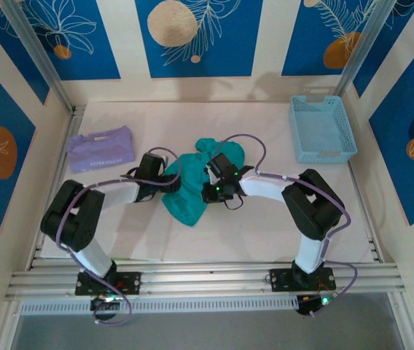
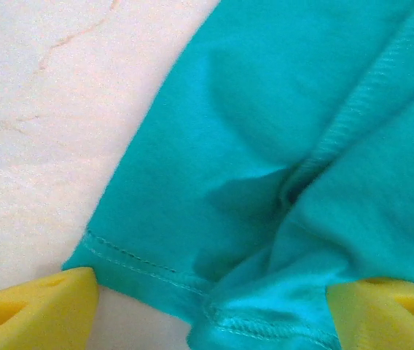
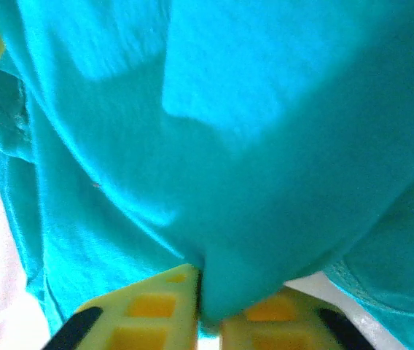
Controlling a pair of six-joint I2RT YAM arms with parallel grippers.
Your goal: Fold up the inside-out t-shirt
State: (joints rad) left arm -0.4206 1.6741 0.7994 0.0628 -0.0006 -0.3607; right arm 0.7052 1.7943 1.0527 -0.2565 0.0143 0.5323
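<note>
A: Far left, quick?
B: Lavender folded fabric garment, flat on the white tabletop, well apart from the rest.

A: Left gripper?
B: The left gripper sits at the left edge of the task item. In the left wrist view its jaws stand wide. One yellow foam fingertip is just beside the corner of a stitched hem, the other is off to the right, and the cloth lies loose between them. Nothing is pinched.

A: And the task item?
B: The teal-green soft-fabric inside-out t-shirt is bunched in a crumpled heap mid-table, between the two grippers. Seams and hem stitching show close up, with bare tabletop to its left.

A: Right gripper?
B: The right gripper is on top of the heap, right of centre. In the right wrist view its jaws are closed tight. The yellow pads clamp a fold of the shirt, and the cloth drapes above them.

A: Far right?
B: Light blue plastic mesh basket, rectangular, at the back right corner, well apart from the shirt.
</note>
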